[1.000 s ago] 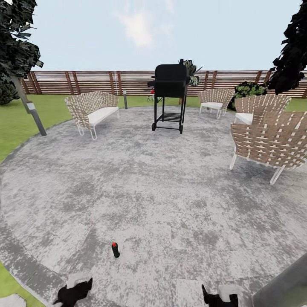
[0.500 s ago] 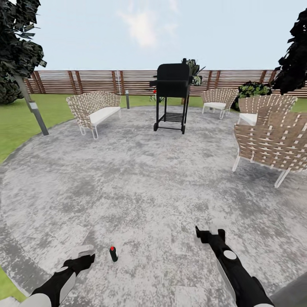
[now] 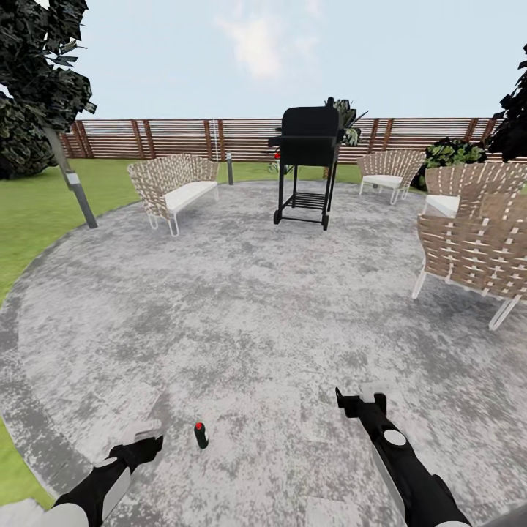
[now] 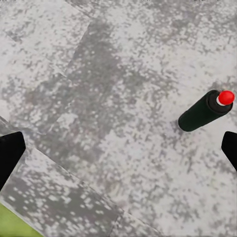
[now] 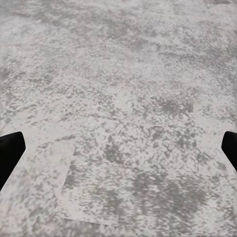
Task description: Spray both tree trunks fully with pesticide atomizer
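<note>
The pesticide atomizer (image 3: 200,435) stands upright on the speckled grey floor (image 3: 241,315), just beside the left end effector (image 3: 144,446) and well apart from the right end effector (image 3: 359,402). Both end effectors hang low over the paving, released, with fingers spread wide; in the left wrist view the atomizer (image 4: 205,110) lies near one fingertip (image 4: 230,148). Beyond stand a black grill (image 3: 307,165), woven chairs (image 3: 174,188) and a slatted fence (image 3: 176,139). A tree (image 3: 40,88) rises at the lawn's edge.

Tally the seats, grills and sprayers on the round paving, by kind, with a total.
Woven seats: 4
Black grill: 1
Pesticide atomizer: 1
Total: 6
</note>
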